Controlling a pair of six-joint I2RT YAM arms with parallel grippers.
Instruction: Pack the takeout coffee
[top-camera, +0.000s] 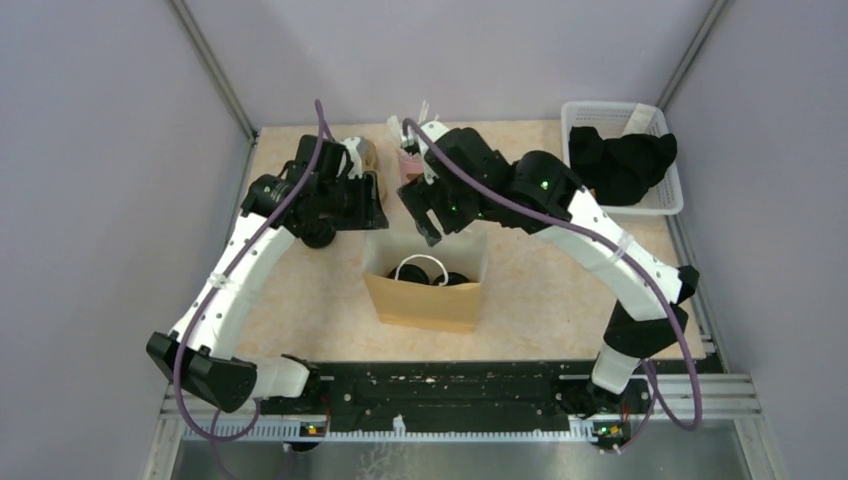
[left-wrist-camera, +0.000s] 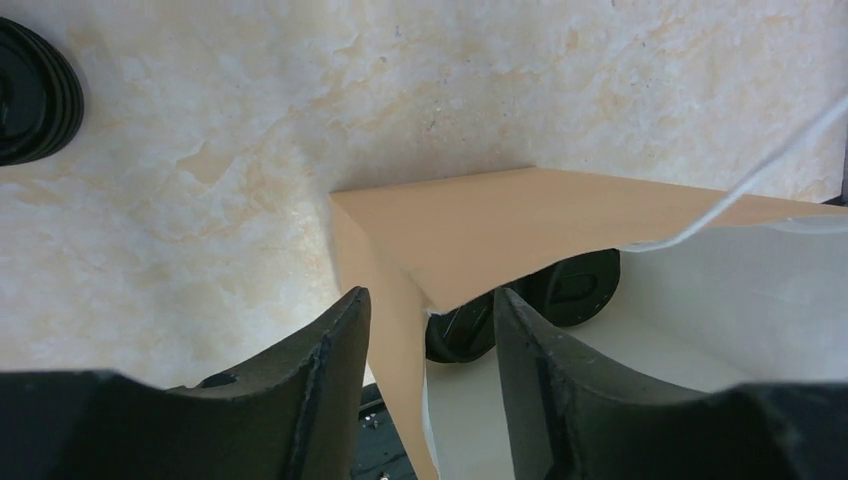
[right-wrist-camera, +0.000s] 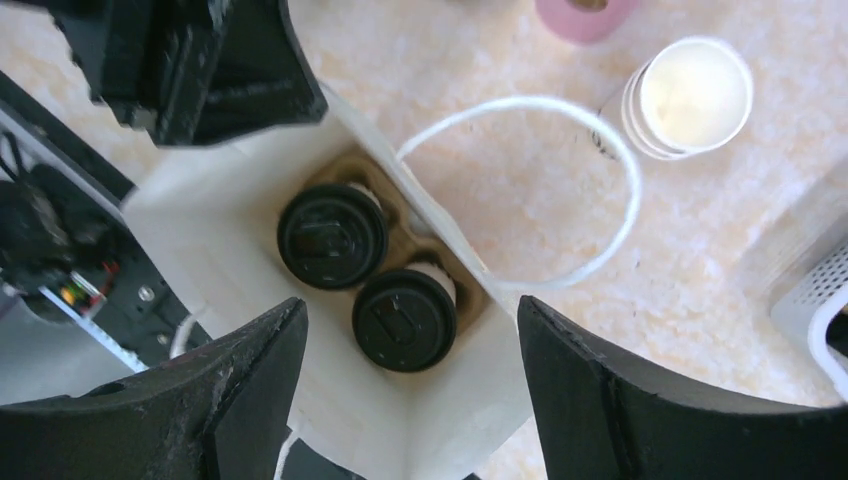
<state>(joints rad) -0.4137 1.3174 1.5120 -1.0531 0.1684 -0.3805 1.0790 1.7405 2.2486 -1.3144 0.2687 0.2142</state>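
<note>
Walls of the paper bag (top-camera: 425, 300) hide almost all of the takeout coffee. In the right wrist view only the round black plastic lids show: the first cup (right-wrist-camera: 332, 236) and the second cup (right-wrist-camera: 405, 319) stand just beside each other inside the bag. A thin band of white paper is visible under the second lid. The lettering on the cups cannot be seen. Both cups sit in a brown cardboard carrier (right-wrist-camera: 415, 235), of which only the moulded top edge shows. From the top camera the lids are small dark spots in the bag's mouth, partly covered by the bag's cord handle.

The bag is tan and smooth outside and white inside, with sharp folded corners and a thin white cord handle (right-wrist-camera: 620, 170) that lies in a loop over the table (top-camera: 560, 290). The table has a pale, marbled beige surface.

The left gripper (left-wrist-camera: 430, 300) is released. Its curved black fingers stand on the two sides of the bag's corner, one outside and one inside, and do not pinch the wall. The right gripper (right-wrist-camera: 412, 310) hangs above the bag with its jaws wide apart and it grasps nothing.

A stack of lidless white cups (right-wrist-camera: 690, 95) stands beyond the bag. A white plastic basket (top-camera: 672, 200) at the far right holds black objects that are hard to make out.
</note>
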